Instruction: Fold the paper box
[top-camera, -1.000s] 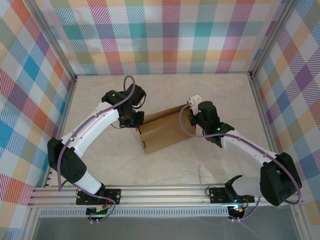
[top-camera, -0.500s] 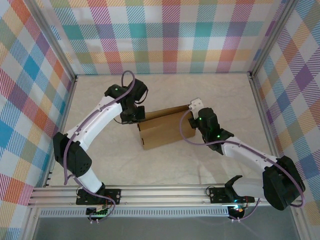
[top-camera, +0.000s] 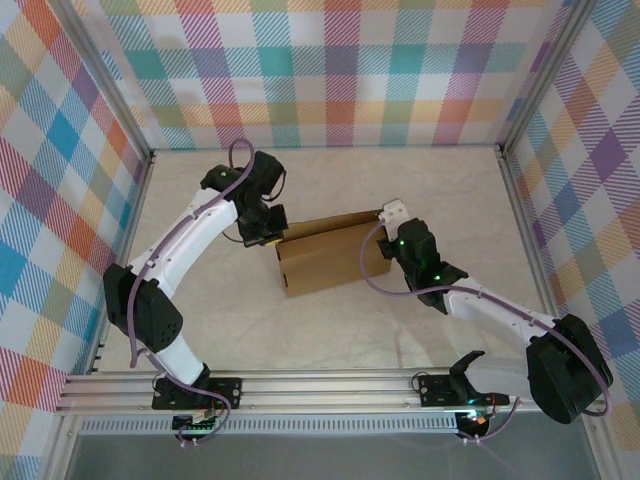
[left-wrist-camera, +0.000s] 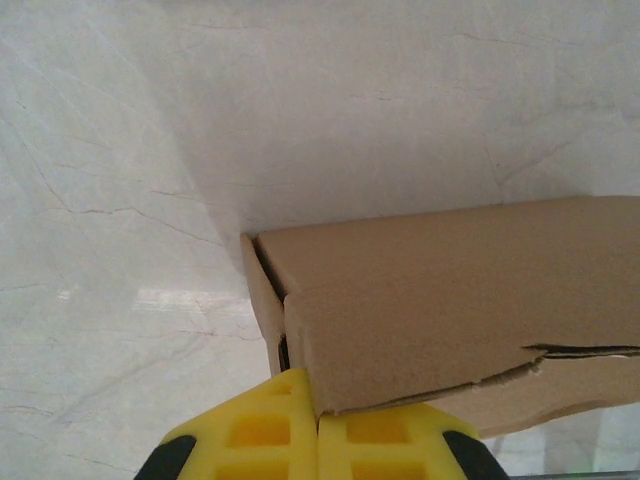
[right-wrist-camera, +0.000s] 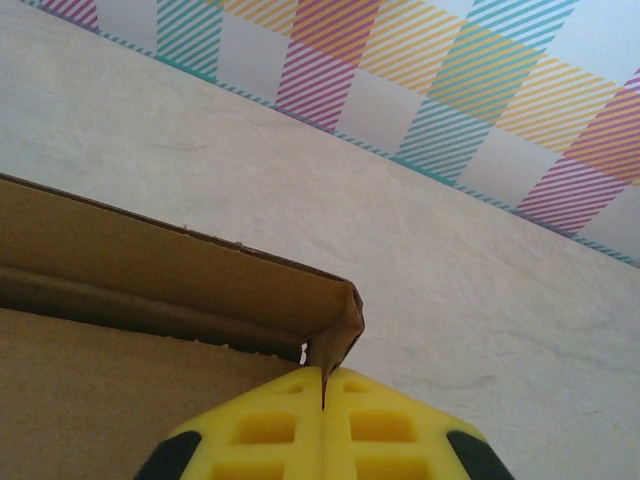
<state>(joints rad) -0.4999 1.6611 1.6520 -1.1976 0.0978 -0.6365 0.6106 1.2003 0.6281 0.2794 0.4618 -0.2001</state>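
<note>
The paper box (top-camera: 330, 258) is plain brown cardboard, standing partly folded in the middle of the table. My left gripper (top-camera: 270, 238) is at its left end. In the left wrist view its yellow fingertips (left-wrist-camera: 290, 420) are shut, and the gripper (left-wrist-camera: 317, 395) touches the top corner of a folded panel of the box (left-wrist-camera: 450, 300). My right gripper (top-camera: 387, 244) is at the right end. In the right wrist view it (right-wrist-camera: 323, 385) is shut too, tips against the raised corner of the box wall (right-wrist-camera: 335, 320). The thin edge of the box wall sits between the right fingers.
Plaid walls (top-camera: 330, 70) close in the pale marbled table (top-camera: 420, 190) on three sides. An aluminium rail (top-camera: 320, 390) with both arm bases runs along the near edge. Open tabletop lies behind and in front of the box.
The box has swung a little and now lies more level. My left gripper has shifted back along the left end, and my right gripper has moved slightly at the right end.
</note>
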